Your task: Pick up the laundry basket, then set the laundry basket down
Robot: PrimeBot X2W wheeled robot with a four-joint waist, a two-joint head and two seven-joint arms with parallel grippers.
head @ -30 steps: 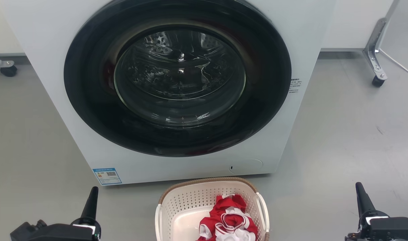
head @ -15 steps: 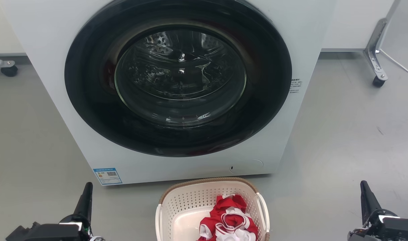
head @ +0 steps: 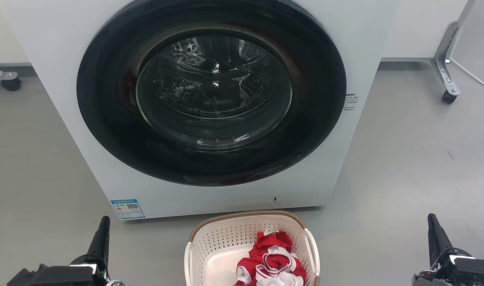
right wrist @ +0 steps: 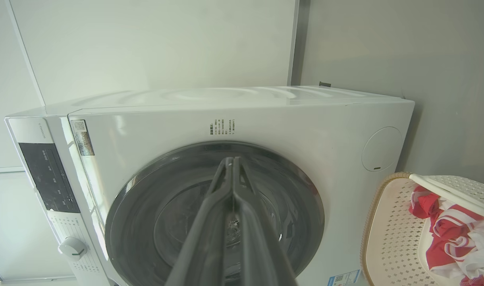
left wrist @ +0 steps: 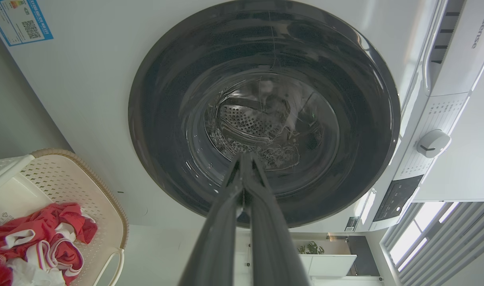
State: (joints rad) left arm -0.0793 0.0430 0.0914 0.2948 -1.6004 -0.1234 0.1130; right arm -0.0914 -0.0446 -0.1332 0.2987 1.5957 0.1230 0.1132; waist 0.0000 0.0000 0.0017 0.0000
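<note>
Laundry basket [head: 222, 238] on floor [head: 384, 178], bottom centre, near washing machine [head: 212, 91], red-white clothes [head: 271, 262] inside. Left gripper [head: 104, 222] lower left, right gripper [head: 432, 220] lower right: both clenched, empty, well apart from basket. Risk: uneven grab on thin handles [head: 313, 248] tilts basket, spills clothes.

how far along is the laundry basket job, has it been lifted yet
Nothing looks done: the laundry basket sits on the floor before the washing machine, red and white clothes inside. In hand: little; the left gripper and right gripper are shut, out to either side, apart from the basket. Remaining: grasp, lift, set down.
</note>
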